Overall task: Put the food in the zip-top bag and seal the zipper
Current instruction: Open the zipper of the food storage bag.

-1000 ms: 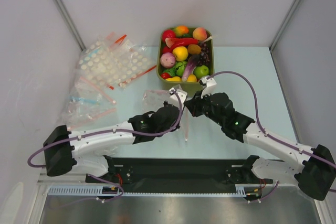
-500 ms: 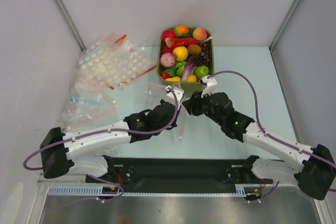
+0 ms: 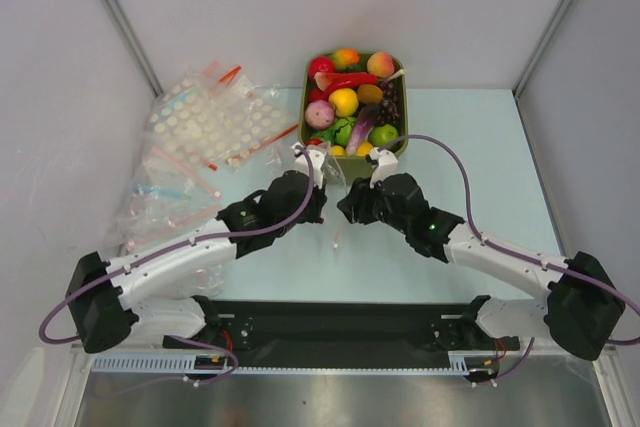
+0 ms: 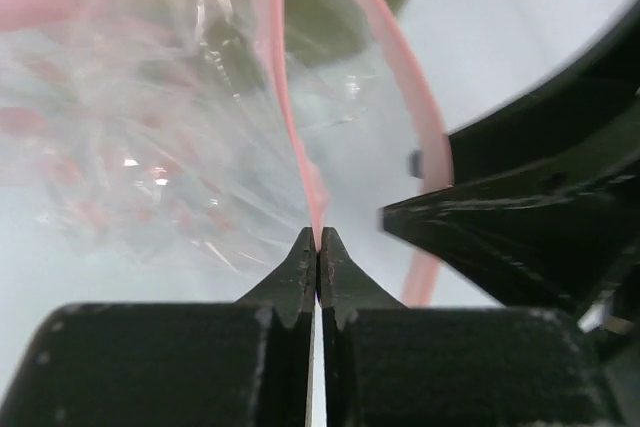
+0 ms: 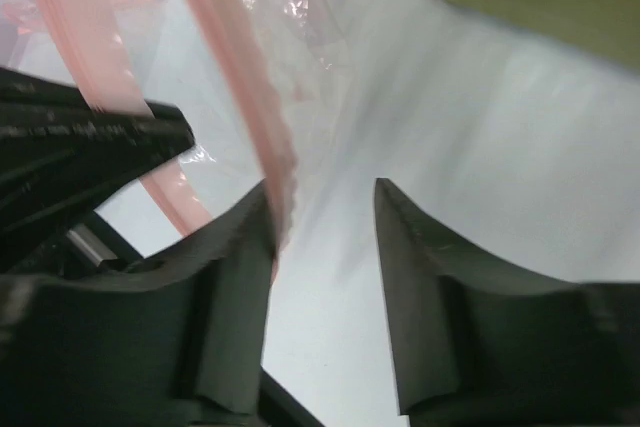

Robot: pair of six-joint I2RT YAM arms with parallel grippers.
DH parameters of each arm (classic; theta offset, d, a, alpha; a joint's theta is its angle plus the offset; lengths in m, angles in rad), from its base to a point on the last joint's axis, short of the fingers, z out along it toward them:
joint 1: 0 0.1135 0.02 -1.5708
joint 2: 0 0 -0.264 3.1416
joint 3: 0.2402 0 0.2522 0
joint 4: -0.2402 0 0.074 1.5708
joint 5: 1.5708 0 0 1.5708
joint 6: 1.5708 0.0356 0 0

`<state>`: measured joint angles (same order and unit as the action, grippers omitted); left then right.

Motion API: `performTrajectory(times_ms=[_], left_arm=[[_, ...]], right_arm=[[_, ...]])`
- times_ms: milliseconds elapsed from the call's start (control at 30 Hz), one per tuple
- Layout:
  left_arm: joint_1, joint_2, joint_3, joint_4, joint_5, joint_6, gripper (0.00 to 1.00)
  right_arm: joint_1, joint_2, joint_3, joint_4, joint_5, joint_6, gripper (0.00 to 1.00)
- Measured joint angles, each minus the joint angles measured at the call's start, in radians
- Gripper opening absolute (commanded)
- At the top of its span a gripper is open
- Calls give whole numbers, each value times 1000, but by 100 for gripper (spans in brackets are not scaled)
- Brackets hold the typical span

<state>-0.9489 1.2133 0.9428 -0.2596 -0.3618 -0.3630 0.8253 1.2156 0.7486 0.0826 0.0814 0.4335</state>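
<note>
The zip-top bag (image 4: 150, 117) is clear and crumpled, and it hangs between my two grippers just in front of the olive-green tub (image 3: 397, 62). My left gripper (image 4: 317, 244) is shut on the zipper (image 4: 300, 147), a pale pink strip running up from the jaws. A second run of the pink strip (image 5: 262, 137) lies against the left finger of my right gripper (image 5: 325, 197), which stands open and grips nothing. In the top view the left gripper (image 3: 322, 192) and right gripper (image 3: 347, 207) almost meet. The food (image 3: 343, 100), glossy toy fruits and vegetables, fills the tub.
A heap of other clear bags, some white-dotted (image 3: 215, 122), some with red or blue strips (image 3: 165, 195), lies at the left against the wall. The tub stands at the back centre. Pale walls close in both sides.
Both arms have moved to the left with the bag. My left gripper shut on the pink strip. My right gripper opened and let go of the strip.
</note>
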Motion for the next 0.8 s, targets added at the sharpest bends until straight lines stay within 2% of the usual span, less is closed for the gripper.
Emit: performTrajectory(times_ms=[33,133,267,467,600,733,800], left_arm=[[3,3,0,3,32,-4,0],[-1,8,-6,13,114,-16,0],[-5,-35,-66,37,153,-50,0],[-6,-190,-195,68,97,-110,0],[-6,-219,-221,98,30,-117,0],[-6,-224,-222,100,-12,-117,0],[-6,-232,-223,99,-19,-125,0]], right_arm=[[0,5,0,-2,-4,9,62],[0,6,0,-1,-19,34,74],[-2,6,-1,-18,-23,64,78],[8,-29,-25,2,-40,70,73],[34,-57,-50,33,8,35,72],[59,-41,-65,84,32,0,57],[71,-8,-65,108,26,-10,54]])
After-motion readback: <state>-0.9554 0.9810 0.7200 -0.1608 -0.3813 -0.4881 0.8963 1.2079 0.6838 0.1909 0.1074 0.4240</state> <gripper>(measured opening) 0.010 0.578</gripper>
